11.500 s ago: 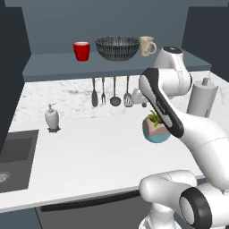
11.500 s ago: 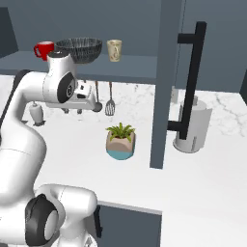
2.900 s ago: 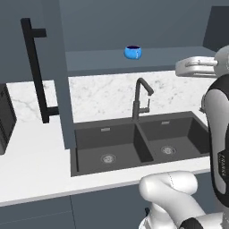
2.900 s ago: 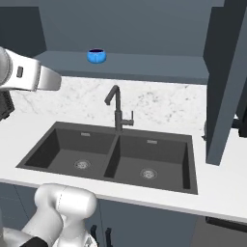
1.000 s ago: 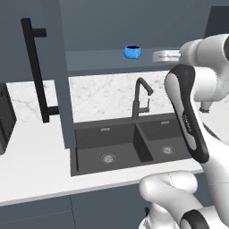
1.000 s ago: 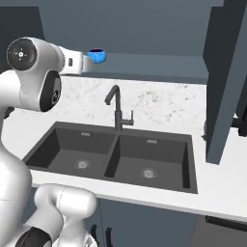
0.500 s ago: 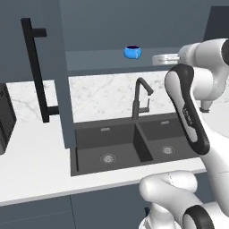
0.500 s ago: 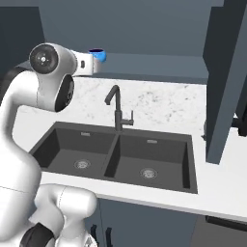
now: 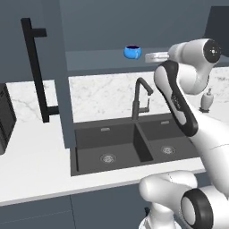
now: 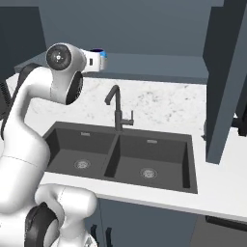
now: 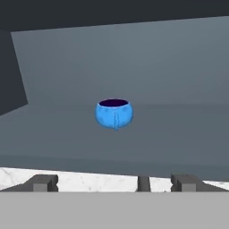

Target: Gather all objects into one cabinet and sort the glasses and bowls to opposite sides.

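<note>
The small blue cup (image 11: 114,113) stands upright on the slate-blue cabinet shelf (image 9: 98,60) above the sink, and its dark inside shows from above. My gripper (image 11: 114,183) is open, level with the shelf's front edge and short of the cup, with nothing between its fingertips (image 11: 42,182). In the left base view the gripper (image 9: 150,57) reaches in from the right, just beside the blue cup (image 9: 132,52). In the right base view my hand covers most of the blue cup (image 10: 103,60). The red cup, the beige mug and the dark patterned bowl are out of view.
Below the shelf lies a black double sink (image 9: 134,143) with a dark faucet (image 9: 141,96) rising under my hand. The open cabinet door (image 9: 56,67) with its black bar handle (image 9: 36,71) stands at the left. A white soap dispenser (image 9: 206,99) sits right of the sink.
The base has driven from the other shelf to the sink. In the last second my hand has moved a little closer to the blue cup. The cup has not moved.
</note>
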Robot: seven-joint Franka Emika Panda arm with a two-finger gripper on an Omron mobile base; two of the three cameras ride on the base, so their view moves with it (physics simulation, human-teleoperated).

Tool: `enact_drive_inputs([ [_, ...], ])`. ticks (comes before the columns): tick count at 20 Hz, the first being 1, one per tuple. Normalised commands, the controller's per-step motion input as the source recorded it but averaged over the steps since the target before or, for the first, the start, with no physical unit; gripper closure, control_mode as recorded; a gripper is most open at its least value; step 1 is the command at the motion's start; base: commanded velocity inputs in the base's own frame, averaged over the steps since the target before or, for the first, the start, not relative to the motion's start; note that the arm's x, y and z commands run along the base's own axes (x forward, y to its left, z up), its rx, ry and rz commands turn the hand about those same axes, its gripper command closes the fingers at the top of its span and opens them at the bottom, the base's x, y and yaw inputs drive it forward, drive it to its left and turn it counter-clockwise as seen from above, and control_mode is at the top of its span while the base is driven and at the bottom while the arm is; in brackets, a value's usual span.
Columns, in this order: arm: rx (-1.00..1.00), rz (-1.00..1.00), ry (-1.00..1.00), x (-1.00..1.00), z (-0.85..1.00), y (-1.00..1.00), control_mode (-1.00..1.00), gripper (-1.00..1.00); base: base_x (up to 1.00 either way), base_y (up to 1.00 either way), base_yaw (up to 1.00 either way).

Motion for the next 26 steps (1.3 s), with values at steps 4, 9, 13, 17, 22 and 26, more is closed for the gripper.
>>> enact_drive_inputs([
  [4, 0.00, 0.00, 0.00, 0.55, -0.08, 0.00, -1.00, -1.00, 0.00, 0.00, 0.00],
  [9, 0.00, 0.00, 0.00, 0.48, -0.08, 0.00, -1.00, -1.00, 0.00, 0.00, 0.00],
  [13, 0.00, 0.00, 0.00, 0.48, -0.07, 0.00, -1.00, -1.00, 0.00, 0.00, 0.00],
  [17, 0.00, 0.00, 0.07, 0.40, -0.02, 0.09, -1.00, -1.00, 0.00, 0.00, 0.00],
  [22, 0.00, 0.00, 0.07, 0.37, -0.01, 0.12, -1.00, -1.00, 0.00, 0.00, 0.00],
  [26, 0.00, 0.00, 0.02, 0.29, -0.01, 0.17, -1.00, -1.00, 0.00, 0.00, 0.00],
])
